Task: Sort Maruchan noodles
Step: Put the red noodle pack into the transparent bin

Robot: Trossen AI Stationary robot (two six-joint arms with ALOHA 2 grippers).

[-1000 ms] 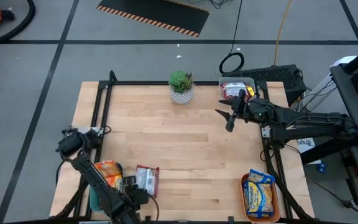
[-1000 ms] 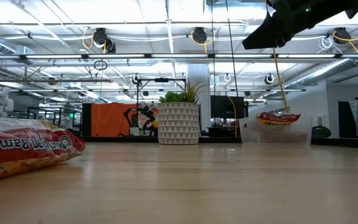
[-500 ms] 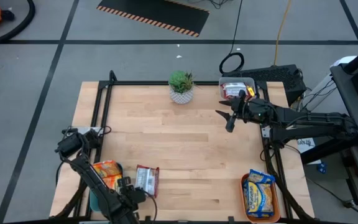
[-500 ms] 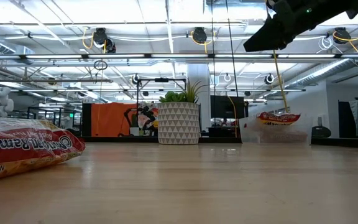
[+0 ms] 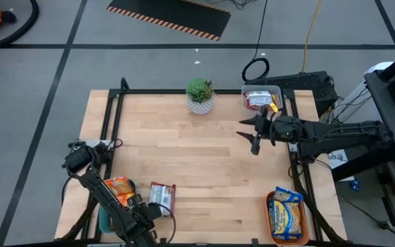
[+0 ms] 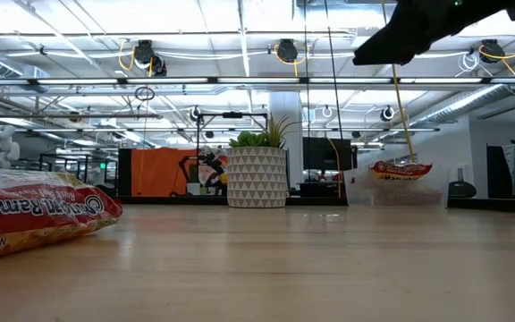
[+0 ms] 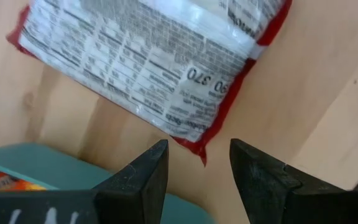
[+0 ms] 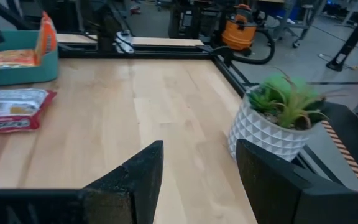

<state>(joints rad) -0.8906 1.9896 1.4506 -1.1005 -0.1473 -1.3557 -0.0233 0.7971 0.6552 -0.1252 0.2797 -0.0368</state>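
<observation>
A dark red ramen packet (image 5: pixel 162 197) lies flat on the counter (image 5: pixel 204 158) near its front left corner, label side down, with white nutrition print facing up in the left wrist view (image 7: pixel 148 56). Just beside it on the left stands a teal tray (image 5: pixel 103 214) holding an orange packet (image 5: pixel 118 187).

The left end effector (image 5: pixel 145 209) hovers just off the red packet's near corner, above the gap between packet and tray. Its fingers (image 7: pixel 143 180) are spread and hold nothing; the packet's corner points into the space between them without touching either.

At the front right corner an orange tray (image 5: pixel 269 223) carries a yellow-and-blue packet (image 5: pixel 286 214). At the far right edge a clear tub (image 5: pixel 277 91) contains more red packets (image 5: pixel 258 101).

The right end effector (image 5: pixel 254 134) hangs in the air over the right half of the counter, near the tub and well apart from every packet. Its fingers (image 8: pixel 129 180) are spread and empty, facing across the bare wood toward the teal tray (image 8: pixel 18 65). A potted plant (image 5: pixel 200 95) in a white patterned pot stands at the far edge.
</observation>
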